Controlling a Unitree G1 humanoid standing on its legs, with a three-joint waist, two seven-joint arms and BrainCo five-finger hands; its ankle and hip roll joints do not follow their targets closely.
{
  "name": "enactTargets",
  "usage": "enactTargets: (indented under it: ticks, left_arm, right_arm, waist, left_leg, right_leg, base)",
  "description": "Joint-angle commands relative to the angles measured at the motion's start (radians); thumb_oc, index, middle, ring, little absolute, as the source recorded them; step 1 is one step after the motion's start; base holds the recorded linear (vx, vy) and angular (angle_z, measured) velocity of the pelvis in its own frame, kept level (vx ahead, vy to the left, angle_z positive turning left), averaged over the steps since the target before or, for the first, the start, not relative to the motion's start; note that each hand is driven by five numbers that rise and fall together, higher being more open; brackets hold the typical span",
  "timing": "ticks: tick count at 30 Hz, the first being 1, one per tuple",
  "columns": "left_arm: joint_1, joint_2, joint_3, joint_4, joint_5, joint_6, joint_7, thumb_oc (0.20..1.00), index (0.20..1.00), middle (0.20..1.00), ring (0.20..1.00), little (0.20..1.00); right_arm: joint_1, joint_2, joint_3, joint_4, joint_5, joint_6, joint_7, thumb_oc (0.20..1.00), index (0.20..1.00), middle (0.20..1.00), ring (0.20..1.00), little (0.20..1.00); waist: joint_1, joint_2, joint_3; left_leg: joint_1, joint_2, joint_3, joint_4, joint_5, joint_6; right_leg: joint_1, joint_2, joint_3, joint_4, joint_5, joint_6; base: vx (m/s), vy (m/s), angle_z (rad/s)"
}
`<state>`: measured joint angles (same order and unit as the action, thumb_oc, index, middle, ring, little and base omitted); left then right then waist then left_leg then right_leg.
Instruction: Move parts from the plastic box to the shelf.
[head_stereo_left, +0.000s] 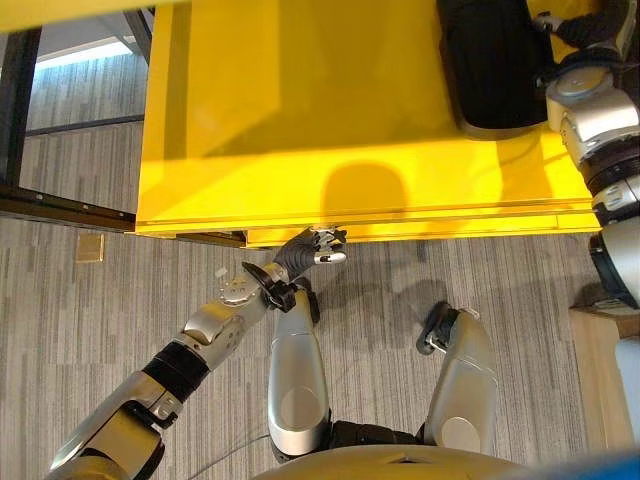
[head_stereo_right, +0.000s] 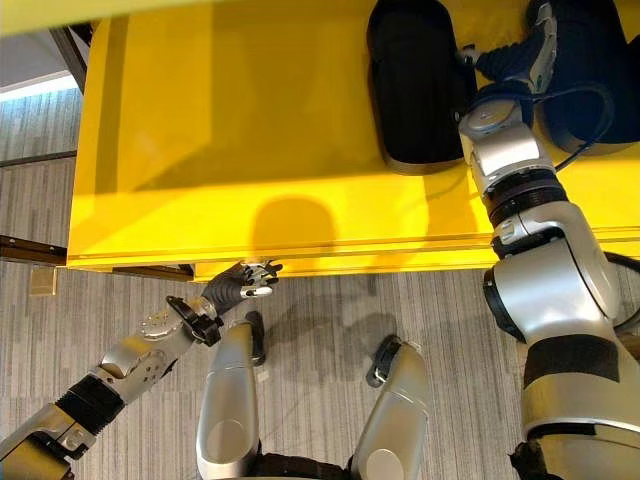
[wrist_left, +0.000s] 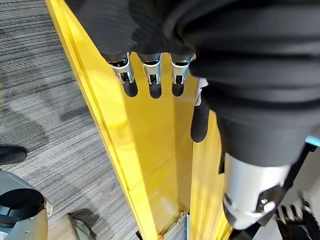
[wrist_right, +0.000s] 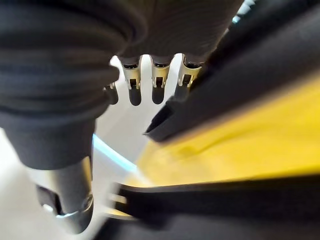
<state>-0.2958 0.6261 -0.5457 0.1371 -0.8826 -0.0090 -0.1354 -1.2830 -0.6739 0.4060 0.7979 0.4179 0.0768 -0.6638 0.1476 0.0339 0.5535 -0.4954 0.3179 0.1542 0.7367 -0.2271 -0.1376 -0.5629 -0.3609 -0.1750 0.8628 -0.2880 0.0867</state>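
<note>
In the left eye view you see the yellow shelf (head_stereo_left: 330, 130) from above, its front edge running across the picture. The left hand (head_stereo_left: 312, 250) hangs just below that edge over the striped floor (head_stereo_left: 100, 320), fingers loosely bent and grasping nothing. A black part (head_stereo_left: 495, 65) lies on the shelf top at the far right, beside the right arm. No writing can be read on anything here.

In the right eye view you see two black parts: one (head_stereo_right: 415, 85) lies on the shelf, and the right hand (head_stereo_right: 535, 45) lies against a second part (head_stereo_right: 590, 70) beside it.

In the left wrist view your left fingers (wrist_left: 152, 75) point along the shelf's yellow edge, relaxed and empty.

In the right wrist view the right fingers (wrist_right: 155, 77) extend straight beside a black part (wrist_right: 240, 85); they are released, clasping nothing.
</note>
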Motion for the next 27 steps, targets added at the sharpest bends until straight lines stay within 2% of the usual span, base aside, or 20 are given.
enactTargets:
  ticks: [1, 2, 4, 6, 8, 9, 10, 11, 16, 20, 22, 27]
  left_arm:
    - [0.020, -0.046, 0.074, -0.081, 0.015, -0.109, 0.092, 1.000, 1.000, 1.000, 1.000, 1.000]
    - [0.031, -0.052, 0.083, -0.086, 0.020, -0.111, 0.093, 1.000, 1.000, 1.000, 1.000, 1.000]
    - [0.107, -0.085, 0.127, -0.119, 0.073, -0.104, 0.060, 1.000, 1.000, 1.000, 1.000, 1.000]
    - [0.145, -0.097, 0.145, -0.139, 0.103, -0.105, 0.052, 1.000, 1.000, 1.000, 1.000, 1.000]
    - [0.180, -0.112, 0.166, -0.163, 0.125, -0.112, 0.060, 1.000, 1.000, 1.000, 1.000, 1.000]
    - [0.206, -0.131, 0.182, -0.174, 0.146, -0.125, 0.069, 1.000, 1.000, 1.000, 1.000, 1.000]
    - [0.217, -0.141, 0.186, -0.179, 0.158, -0.130, 0.074, 1.000, 1.000, 1.000, 1.000, 1.000]
    - [0.232, -0.154, 0.195, -0.191, 0.178, -0.132, 0.080, 1.000, 1.000, 1.000, 1.000, 1.000]
    - [0.277, -0.158, 0.217, -0.222, 0.190, -0.133, 0.075, 1.000, 1.000, 1.000, 1.000, 1.000]
    - [0.340, -0.142, 0.252, -0.260, 0.163, -0.146, 0.073, 1.000, 1.000, 1.000, 1.000, 1.000]
    - [0.382, -0.130, 0.275, -0.281, 0.146, -0.152, 0.062, 1.000, 1.000, 1.000, 1.000, 1.000]
    - [0.447, -0.102, 0.298, -0.319, 0.155, -0.160, 0.053, 1.000, 1.000, 1.000, 1.000, 1.000]
  right_arm:
    - [0.014, -0.006, -0.072, -0.240, -0.156, -0.205, -0.051, 1.000, 1.000, 1.000, 1.000, 1.000]
    - [0.034, -0.004, -0.089, -0.281, -0.170, -0.207, -0.043, 1.000, 1.000, 1.000, 1.000, 1.000]
    - [0.182, 0.015, -0.173, -0.536, -0.182, -0.168, 0.001, 1.000, 1.000, 1.000, 1.000, 1.000]
    - [0.289, 0.028, -0.214, -0.669, -0.184, -0.155, 0.024, 1.000, 1.000, 1.000, 1.000, 1.000]
    - [0.411, 0.059, -0.248, -0.793, -0.188, -0.166, 0.060, 1.000, 1.000, 1.000, 1.000, 1.000]
    - [0.549, 0.084, -0.273, -0.918, -0.199, -0.181, 0.102, 1.000, 1.000, 1.000, 1.000, 1.000]
    - [0.630, 0.098, -0.280, -0.981, -0.196, -0.189, 0.121, 1.000, 1.000, 1.000, 1.000, 1.000]
    - [0.733, 0.117, -0.286, -1.045, -0.189, -0.200, 0.179, 1.000, 1.000, 1.000, 1.000, 1.000]
    - [0.928, 0.126, -0.286, -1.104, -0.130, -0.190, 0.288, 1.000, 1.000, 1.000, 1.000, 1.000]
    - [1.131, 0.116, -0.287, -1.132, -0.038, -0.205, 0.390, 1.000, 1.000, 1.000, 1.000, 1.000]
    - [1.224, 0.108, -0.286, -1.159, -0.068, -0.249, 0.413, 1.000, 1.000, 1.000, 1.000, 1.000]
    - [1.316, 0.063, -0.289, -1.199, -0.181, -0.312, 0.418, 1.000, 1.000, 1.000, 1.000, 1.000]
  waist:
    - [0.011, 0.009, -0.034]
    - [0.010, 0.008, -0.034]
    - [0.001, 0.008, -0.034]
    - [-0.009, 0.006, -0.034]
    - [-0.024, 0.003, -0.034]
    - [-0.045, -0.001, -0.034]
    - [-0.058, -0.005, -0.034]
    - [-0.077, -0.008, -0.034]
    - [-0.106, -0.012, -0.042]
    - [-0.128, -0.020, -0.053]
    - [-0.138, -0.027, -0.061]
    - [-0.146, -0.038, -0.077]
  left_leg:
    - [0.058, -0.020, 0.032, -0.094, 0.018, 0.068]
    - [0.067, -0.022, 0.034, -0.109, 0.025, 0.066]
    - [0.102, -0.031, 0.051, -0.180, 0.063, 0.057]
    - [0.119, -0.032, 0.060, -0.210, 0.078, 0.054]
    - [0.137, -0.031, 0.071, -0.242, 0.096, 0.051]
    - [0.163, -0.031, 0.088, -0.278, 0.113, 0.048]
    - [0.181, -0.033, 0.097, -0.293, 0.114, 0.046]
    - [0.205, -0.030, 0.112, -0.325, 0.129, 0.042]
    - [0.257, -0.026, 0.143, -0.368, 0.144, 0.037]
    - [0.294, -0.021, 0.169, -0.397, 0.158, 0.033]
    - [0.310, -0.019, 0.181, -0.401, 0.157, 0.034]
    - [0.338, -0.025, 0.188, -0.399, 0.146, 0.042]
  right_leg:
    - [0.048, 0.073, -0.030, -0.075, 0.035, 0.000]
    - [0.056, 0.076, -0.032, -0.090, 0.039, 0.001]
    - [0.087, 0.088, -0.041, -0.163, 0.068, 0.009]
    - [0.101, 0.092, -0.045, -0.193, 0.080, 0.012]
    - [0.115, 0.099, -0.044, -0.225, 0.093, 0.016]
    - [0.134, 0.108, -0.039, -0.262, 0.107, 0.019]
    - [0.149, 0.111, -0.037, -0.280, 0.109, 0.023]
    - [0.170, 0.119, -0.034, -0.315, 0.125, 0.024]
    - [0.219, 0.126, -0.033, -0.375, 0.145, 0.031]
    - [0.260, 0.134, -0.031, -0.420, 0.163, 0.037]
    - [0.280, 0.136, -0.030, -0.432, 0.166, 0.040]
    - [0.321, 0.139, -0.023, -0.455, 0.167, 0.043]
  base:
    - [0.07, -0.004, -0.06]
    - [0.08, -0.010, 0.07]
    - [0.04, -0.008, 0.13]
    - [0.02, 0.008, 0.04]
    - [0.01, 0.025, -0.03]
    - [0.03, 0.058, -0.11]
    - [0.03, 0.068, -0.21]
    - [0.01, 0.041, -0.20]
    - [0.01, 0.029, -0.15]
    - [0.00, 0.012, -0.04]
    - [0.00, 0.009, -0.02]
    - [0.00, 0.008, -0.05]
